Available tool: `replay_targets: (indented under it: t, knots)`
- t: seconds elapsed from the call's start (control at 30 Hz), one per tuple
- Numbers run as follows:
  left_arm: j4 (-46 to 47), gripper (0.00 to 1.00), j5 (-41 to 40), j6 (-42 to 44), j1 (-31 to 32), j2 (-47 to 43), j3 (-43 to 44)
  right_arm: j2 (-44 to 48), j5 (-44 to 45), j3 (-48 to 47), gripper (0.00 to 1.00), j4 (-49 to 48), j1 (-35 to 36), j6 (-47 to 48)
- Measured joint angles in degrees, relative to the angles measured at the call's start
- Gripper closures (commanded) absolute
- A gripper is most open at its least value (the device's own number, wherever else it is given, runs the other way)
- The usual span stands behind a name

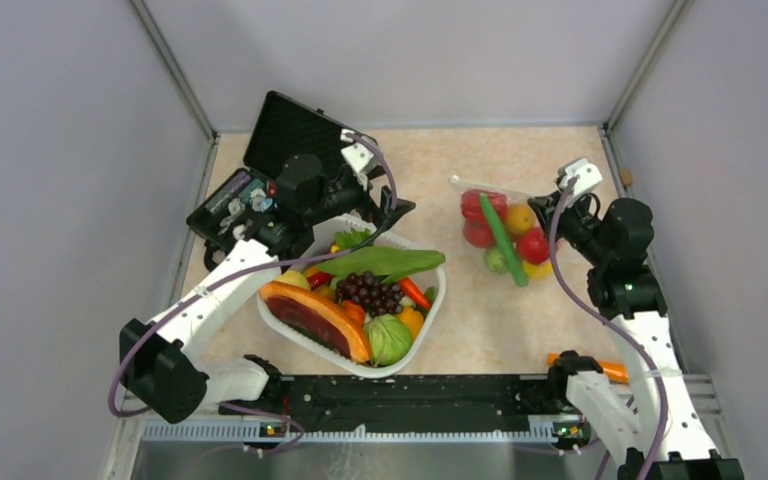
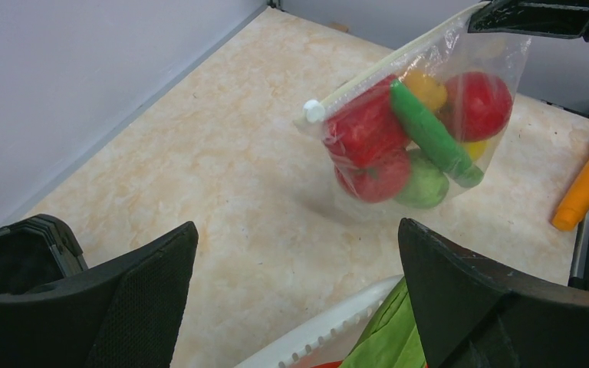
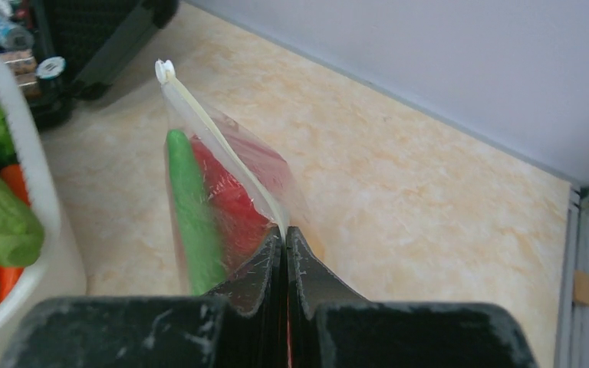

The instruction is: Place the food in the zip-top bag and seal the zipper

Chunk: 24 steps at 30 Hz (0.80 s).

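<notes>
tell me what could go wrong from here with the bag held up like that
1. The right jaws pinch only one end of the zipper, so the zip-top bag, loaded with food, might slip out.
2. Whether the zipper is shut along its whole length cannot be told; a gap could let the long green pod slide out.

Food in zip-top bag; basket to left

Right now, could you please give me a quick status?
Left fingers open, empty, by basket. Right fingers shut on zip-top bag, food inside. Nothing in the way.
</notes>
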<state>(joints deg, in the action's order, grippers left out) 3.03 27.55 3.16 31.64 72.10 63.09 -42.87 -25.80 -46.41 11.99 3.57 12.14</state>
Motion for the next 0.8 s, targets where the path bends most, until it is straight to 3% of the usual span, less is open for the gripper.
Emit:
replay_targets:
  t: [0.13, 0.27, 0.53, 0.6, 0.7, 0.8]
  knots:
    - [0.0, 0.01, -0.22, -0.52, -0.02, 0.0, 0.0, -0.28, 5.4, -0.17, 1.0, 0.11, 0.0, -1.51]
    - [0.04, 0.01, -0.28, -0.81, -0.02, 0.0, -0.11, -0.28, 5.38, -0.17, 1.0, 0.5, 0.0, -0.63]
    - [0.0, 0.01, -1.29, -1.95, -0.04, 0.02, -0.76, -6.58, -6.25, -1.14, 1.0, 7.43, 0.0, 5.51]
    - [-0.11, 0.01, -1.6, -1.95, -0.07, 0.02, -0.76, -9.88, -9.68, -1.92, 0.91, 10.58, 0.0, 7.54]
    - [-0.22, 0.01, -1.97, -1.92, -0.07, 0.02, -0.76, -11.3, -13.51, -2.49, 0.67, 14.82, 0.0, 10.78]
    - [-0.57, 0.01, -2.12, -1.84, -0.04, 0.02, -0.76, -8.5, -15.98, -2.45, 0.58, 16.65, 0.0, 12.5]
